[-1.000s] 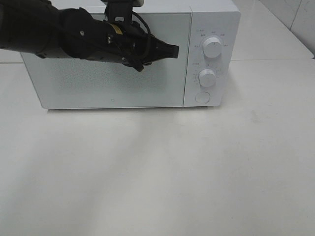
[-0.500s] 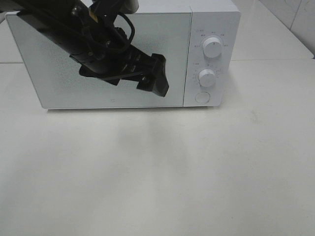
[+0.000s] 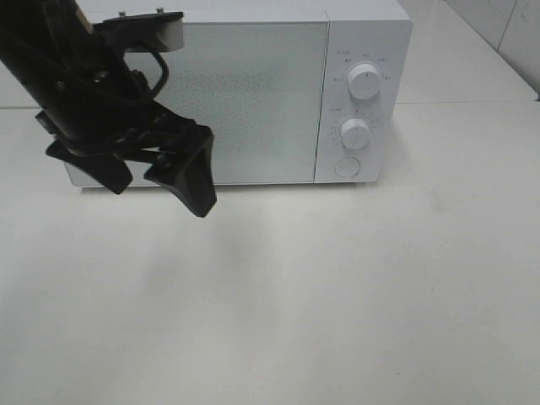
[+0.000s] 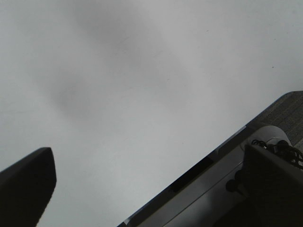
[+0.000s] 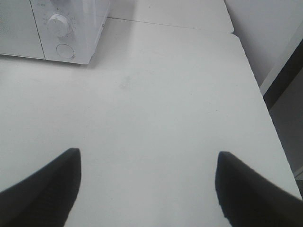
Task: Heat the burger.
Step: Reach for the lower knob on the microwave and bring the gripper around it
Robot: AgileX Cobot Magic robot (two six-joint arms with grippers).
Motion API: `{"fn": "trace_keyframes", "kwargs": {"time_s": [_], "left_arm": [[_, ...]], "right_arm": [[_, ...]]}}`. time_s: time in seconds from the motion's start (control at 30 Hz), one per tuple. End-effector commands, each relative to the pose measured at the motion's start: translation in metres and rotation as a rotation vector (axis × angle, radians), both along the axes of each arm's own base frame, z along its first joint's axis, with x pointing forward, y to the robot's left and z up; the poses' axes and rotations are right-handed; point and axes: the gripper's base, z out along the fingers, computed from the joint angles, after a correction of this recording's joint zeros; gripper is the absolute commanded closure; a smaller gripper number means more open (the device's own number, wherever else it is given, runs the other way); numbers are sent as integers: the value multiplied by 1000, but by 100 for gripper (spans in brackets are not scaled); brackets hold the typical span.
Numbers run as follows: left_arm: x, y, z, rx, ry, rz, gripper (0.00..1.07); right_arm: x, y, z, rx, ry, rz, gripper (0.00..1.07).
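The left gripper [image 3: 160, 199] hangs in front of the microwave [image 3: 390, 34], low at the left part of its closed door [image 3: 253, 93], with the jaws spread wide and nothing between them. The right gripper [image 5: 147, 189] is above the table [image 5: 156, 104], also released, holding nothing. The print around the upper knob [image 3: 364, 80] and the lower knob [image 3: 355, 133] is too small to read. The burger shows in no view, so I cannot tell where it is
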Motion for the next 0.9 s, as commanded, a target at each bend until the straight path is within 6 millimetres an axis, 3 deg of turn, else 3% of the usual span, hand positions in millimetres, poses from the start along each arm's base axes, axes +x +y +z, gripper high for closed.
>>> {"fn": "trace_keyframes", "kwargs": {"time_s": [0.03, 0.17, 0.23, 0.27, 0.33, 0.37, 0.43, 0.5, 0.53, 0.6, 0.8, 0.87, 0.9], "left_arm": [[6, 21, 10, -1, 5, 64, 6], [10, 59, 17, -6, -8, 173, 6], [9, 68, 17, -4, -7, 197, 6], [7, 88, 17, -1, -10, 251, 6], [4, 96, 16, 2, -4, 275, 6], [-1, 115, 16, 6, -5, 333, 6], [-4, 123, 16, 11, -8, 354, 6], [-15, 147, 18, 29, -28, 429, 6], [-15, 147, 18, 29, -28, 429, 6], [-36, 172, 24, 28, -61, 516, 6], [-60, 188, 25, 43, -94, 579, 6], [-82, 196, 26, 63, -146, 606, 6], [-82, 196, 26, 63, -146, 606, 6]], "right_arm": [[-4, 0, 0, -15, -34, -1, 31], [-4, 0, 0, -15, -34, -1, 31], [-4, 0, 0, -15, -34, -1, 31], [-4, 0, 0, -15, -34, -1, 31], [-4, 0, 0, -15, -34, -1, 31], [-4, 0, 0, -15, -34, -1, 31], [-4, 0, 0, -15, -34, -1, 31], [-4, 0, 0, -15, -34, -1, 31], [-4, 0, 0, -15, -34, -1, 31], [-4, 0, 0, -15, -34, -1, 31], [-4, 0, 0, -15, -34, -1, 31], [-4, 0, 0, -15, -34, -1, 31], [-4, 0, 0, -15, -34, -1, 31]]}}
